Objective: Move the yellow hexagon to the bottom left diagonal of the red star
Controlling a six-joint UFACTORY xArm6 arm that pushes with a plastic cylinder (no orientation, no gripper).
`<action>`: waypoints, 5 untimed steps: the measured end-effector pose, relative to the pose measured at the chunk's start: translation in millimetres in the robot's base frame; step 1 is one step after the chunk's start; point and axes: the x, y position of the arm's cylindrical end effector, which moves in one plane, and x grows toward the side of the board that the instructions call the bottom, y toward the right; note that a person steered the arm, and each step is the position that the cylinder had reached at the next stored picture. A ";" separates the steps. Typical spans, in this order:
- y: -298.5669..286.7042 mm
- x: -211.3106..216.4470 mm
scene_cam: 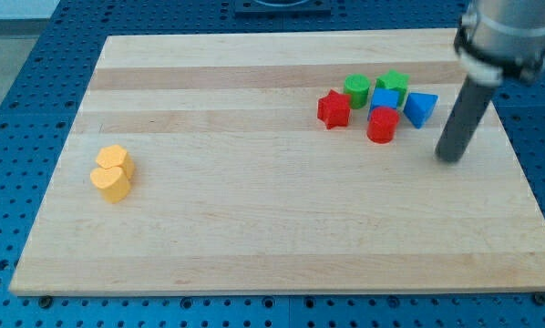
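Near the table's (254,264) left edge, two yellow blocks touch; the farther one, the yellow hexagon (114,157), looks light, rigid and likely to slide, so push its flat left side. Right of centre sits the red star (334,108). The tool, a bare rod, holds nothing; its tip (449,158) rests right of the cluster.

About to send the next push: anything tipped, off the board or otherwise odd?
Nothing stands out. Every block sits flat on the wooden board. The two yellow blocks touch at the view's left, far from the red star and its cluster. My tip is right of that cluster, touching nothing.
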 end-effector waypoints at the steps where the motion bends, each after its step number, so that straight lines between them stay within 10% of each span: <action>1: -107.6 51.9; 3: -352.5 59.8; 5: -413.6 -20.2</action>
